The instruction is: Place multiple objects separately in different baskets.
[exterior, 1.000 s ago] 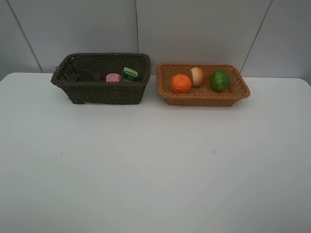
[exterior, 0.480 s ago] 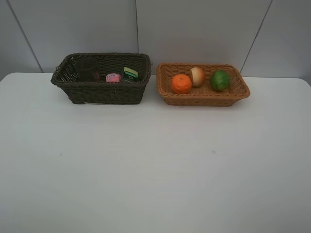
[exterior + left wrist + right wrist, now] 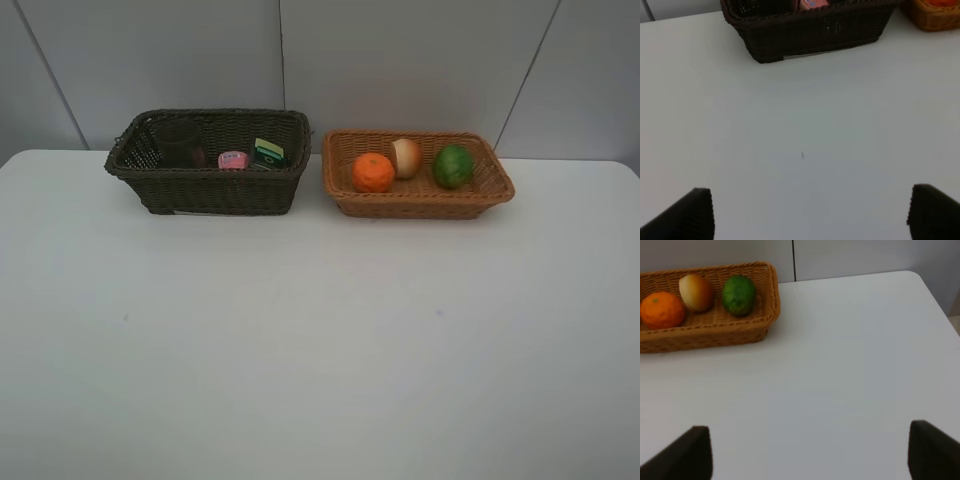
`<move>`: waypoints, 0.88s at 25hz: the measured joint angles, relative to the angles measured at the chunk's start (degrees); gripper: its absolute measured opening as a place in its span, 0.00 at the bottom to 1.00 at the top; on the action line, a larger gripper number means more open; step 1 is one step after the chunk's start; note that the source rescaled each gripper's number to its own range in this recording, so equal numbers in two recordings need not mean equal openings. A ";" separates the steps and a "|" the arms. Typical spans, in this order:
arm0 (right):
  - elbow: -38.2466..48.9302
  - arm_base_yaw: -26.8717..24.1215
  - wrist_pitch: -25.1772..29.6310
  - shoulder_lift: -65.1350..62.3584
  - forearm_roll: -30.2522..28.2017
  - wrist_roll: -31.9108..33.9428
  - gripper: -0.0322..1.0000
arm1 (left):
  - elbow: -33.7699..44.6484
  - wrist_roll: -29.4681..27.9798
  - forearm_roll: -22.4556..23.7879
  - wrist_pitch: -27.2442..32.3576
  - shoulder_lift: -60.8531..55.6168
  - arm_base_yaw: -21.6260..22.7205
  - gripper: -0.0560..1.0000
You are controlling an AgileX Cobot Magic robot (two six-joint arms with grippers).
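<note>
Sorting looks complete: keep your left gripper [image 3: 807, 212] and right gripper [image 3: 807, 452], jaws apart, clear of the dark brown wicker basket [image 3: 215, 190] and light tan wicker basket [image 3: 420, 200]

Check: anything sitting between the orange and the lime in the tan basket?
Yes, the bun sits between the orange and the lime, set slightly farther back. Clearest in the exterior high view.

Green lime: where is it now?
In the exterior high view the green lime sits at the right end of the tan basket, beside the bun.
</note>
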 joint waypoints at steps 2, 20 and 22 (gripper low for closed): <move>0.00 0.00 0.00 0.00 0.00 0.00 0.67 | 0.00 0.00 0.00 0.00 0.00 0.00 1.00; 0.00 0.00 0.00 0.00 0.00 0.00 0.67 | 0.00 -0.01 0.00 0.00 0.00 0.00 1.00; 0.00 0.00 0.00 0.00 0.00 0.00 0.67 | 0.00 -0.01 0.00 0.00 0.00 0.00 1.00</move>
